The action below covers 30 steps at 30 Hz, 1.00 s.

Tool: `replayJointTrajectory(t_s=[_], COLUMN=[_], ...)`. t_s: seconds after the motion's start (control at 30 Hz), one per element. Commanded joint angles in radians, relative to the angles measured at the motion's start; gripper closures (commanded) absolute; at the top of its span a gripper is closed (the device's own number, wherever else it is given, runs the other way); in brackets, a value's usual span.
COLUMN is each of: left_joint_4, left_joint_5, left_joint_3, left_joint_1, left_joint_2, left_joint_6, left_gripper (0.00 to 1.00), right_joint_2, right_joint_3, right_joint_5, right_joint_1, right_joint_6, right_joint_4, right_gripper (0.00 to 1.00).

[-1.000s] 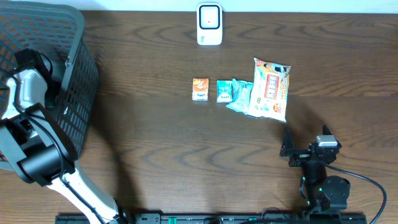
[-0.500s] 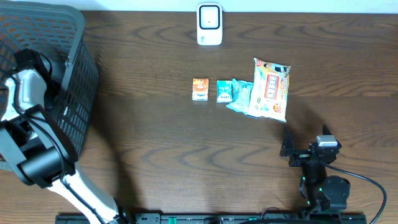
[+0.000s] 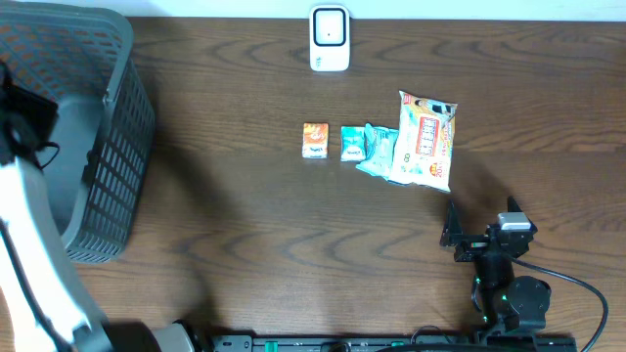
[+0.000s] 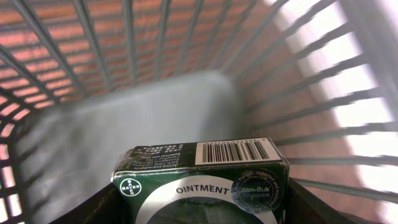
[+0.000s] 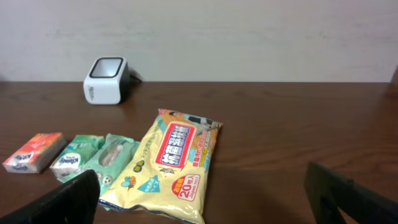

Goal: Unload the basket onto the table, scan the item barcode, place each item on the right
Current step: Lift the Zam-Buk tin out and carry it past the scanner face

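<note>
A dark green ointment box (image 4: 202,177) with a barcode (image 4: 231,151) on its upper face sits between the fingers of my left gripper (image 4: 199,208), which is shut on it. It is held up above the grey basket. In the overhead view the left arm (image 3: 24,210) stands at the far left edge by the basket (image 3: 98,147), and the box is hidden there. The white scanner (image 3: 330,37) stands at the table's far edge. My right gripper (image 5: 205,208) is open and holds nothing, low over the table short of the yellow packet.
A yellow wipes packet (image 3: 424,140), a teal pouch (image 3: 376,149), a green tissue pack (image 3: 352,143) and an orange tissue pack (image 3: 314,140) lie in a row mid-table. The right arm (image 3: 499,264) sits near the front edge.
In the overhead view the left arm has swung toward the left edge and looms larger, uncovering more of the basket's inside. The right arm and the table items have not moved.
</note>
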Motion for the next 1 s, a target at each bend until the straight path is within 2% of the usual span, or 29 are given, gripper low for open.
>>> replayJointTrajectory(t_s=[0.0,0.17,0.37,0.47,0.63,0.83,0.97], left_joint_4=[0.021,0.068,0.072,0.079,0.074,0.079,0.099], left_joint_5=[0.163,0.416,0.462,0.416,0.249,0.106,0.095], left_joint_3=[0.015,0.015,0.014,0.014,0.014,0.014,0.014], left_joint_1=[-0.003,-0.092,-0.332,-0.476,-0.668,-0.799,-0.843], left_joint_2=[-0.090,-0.169,-0.155,-0.123,-0.021,0.169,0.320], left_joint_6=[-0.035,-0.035,-0.030,0.006,0.099,0.201,0.274], left_gripper=[0.36,0.36,0.36,0.36,0.36,0.36,0.35], right_joint_2=[-0.005,-0.005,-0.005,-0.005,-0.005,-0.005,-0.005], right_joint_3=[-0.002,-0.002,-0.002,-0.002,-0.002,-0.002,-0.002], right_joint_5=[0.001,0.001,0.001,0.001,0.001,0.001,0.001], right_joint_1=[-0.003,-0.003,-0.003,-0.003,-0.003,-0.003,-0.003], right_joint_6=[-0.008,-0.008,-0.008,-0.008,-0.008,-0.008,-0.008], right_joint_4=[-0.002,-0.002,-0.002,-0.002,-0.002,-0.002,-0.002], right_gripper=[0.01,0.01,0.01,0.01,0.01,0.01,0.01])
